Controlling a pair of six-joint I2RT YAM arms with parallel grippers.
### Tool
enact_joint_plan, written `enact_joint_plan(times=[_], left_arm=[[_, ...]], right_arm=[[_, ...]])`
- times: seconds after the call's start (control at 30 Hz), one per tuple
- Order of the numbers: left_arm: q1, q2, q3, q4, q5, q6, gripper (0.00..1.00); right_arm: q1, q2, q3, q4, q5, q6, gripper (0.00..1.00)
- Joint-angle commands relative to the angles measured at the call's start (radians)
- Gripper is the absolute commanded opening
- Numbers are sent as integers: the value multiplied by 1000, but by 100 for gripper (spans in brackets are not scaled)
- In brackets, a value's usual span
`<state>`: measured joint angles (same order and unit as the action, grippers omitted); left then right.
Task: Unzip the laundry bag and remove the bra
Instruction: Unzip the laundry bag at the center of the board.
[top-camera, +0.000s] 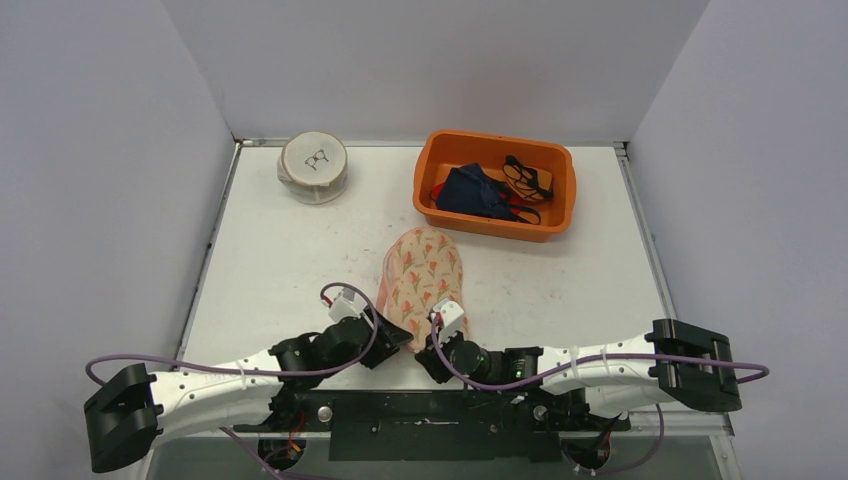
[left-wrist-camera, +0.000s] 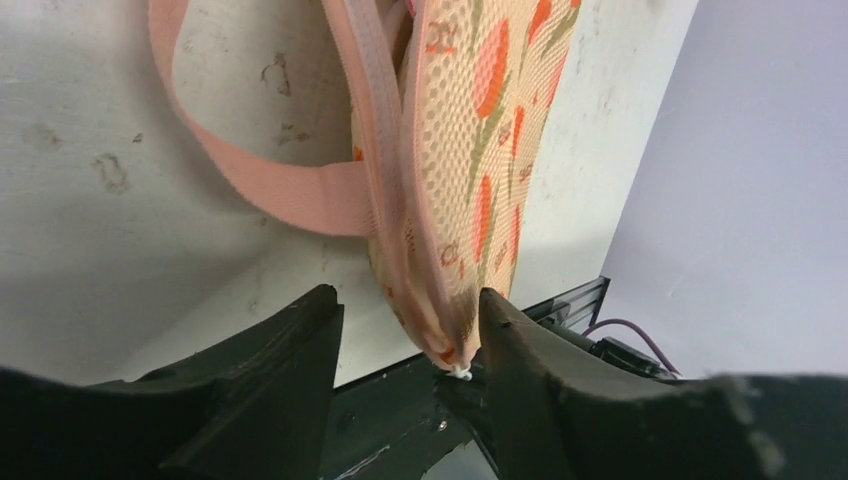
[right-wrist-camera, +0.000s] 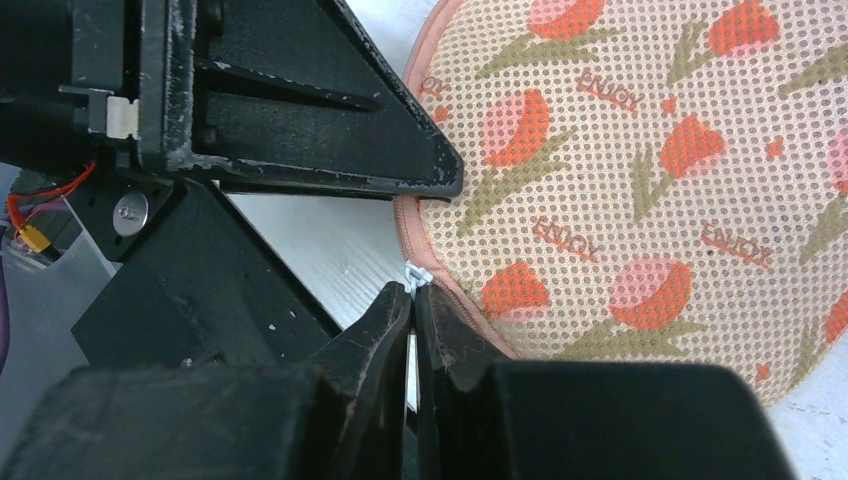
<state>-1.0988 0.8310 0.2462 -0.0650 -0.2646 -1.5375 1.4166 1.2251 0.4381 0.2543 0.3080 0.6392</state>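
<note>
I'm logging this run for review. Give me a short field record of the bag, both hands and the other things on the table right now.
laundry bag: on the table, near edge between the hands
zip: looks open along the bag's left side
left hand: open, straddling the bag's near edge
right hand: shut on the zip pull
orange bin: far right, clothes inside
round pouch: far left
</note>
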Motion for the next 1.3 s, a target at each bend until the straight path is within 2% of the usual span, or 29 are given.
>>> enact_joint_plan(times=[0.0,0.33,0.67,0.9,1.07,1.27], left_arm=[[1,10,32,116,-63,-28,45],[33,-60,-32,104,-98,-47,0],[91,-101,-57,93,-61,-23,0],[145,-104,-60,106,10,26,0],[209,-58,-47,151,110,90,0],[283,69,-8,245,237,189,0]], right_arm=[[10,-13,30,70,-13,-8,5],[12,-38,4,54,-14,8,5],[13,-145,-45,-47,29,43,5],[13,-234,-101,-142,123,110,5],[13,-304,-134,-187,161,144,5],[13,-335,-163,-200,175,158,5]])
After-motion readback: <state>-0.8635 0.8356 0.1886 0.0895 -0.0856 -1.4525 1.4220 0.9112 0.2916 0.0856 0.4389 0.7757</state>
